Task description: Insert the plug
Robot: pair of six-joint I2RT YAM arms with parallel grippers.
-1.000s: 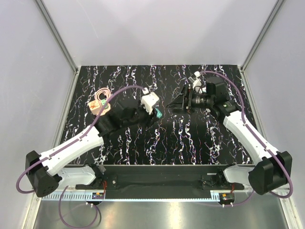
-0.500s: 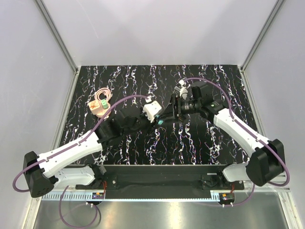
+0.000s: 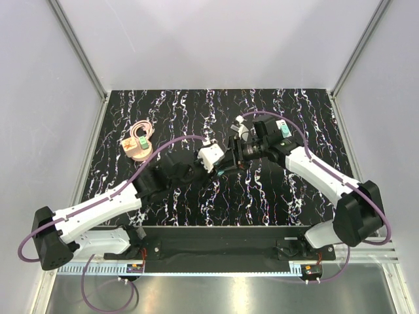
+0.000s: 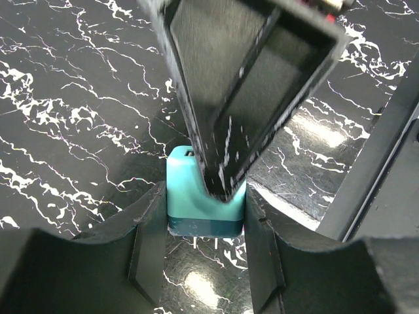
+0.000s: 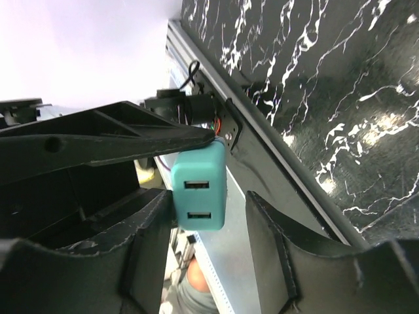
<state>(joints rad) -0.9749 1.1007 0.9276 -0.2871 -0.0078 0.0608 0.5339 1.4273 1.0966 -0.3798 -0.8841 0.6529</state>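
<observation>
Plug (image 4: 188, 191) clamped in left claw (image 4: 204, 210); right claw (image 5: 209, 212) apart, straddling plug, gap on 1 side.

Tan block (image 3: 134, 150), mint-green cube (image 3: 141, 141), marbled table (image 3: 275, 196).

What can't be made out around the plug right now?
1. Top view: plug almost wholly hidden between left gripper and right gripper; only a teal sliver shows.
2. Left wrist: a blurred right finger covers the plug's far side.
3. Prongs: shown in no view.
4. Top view: tan block's details too small.
</observation>
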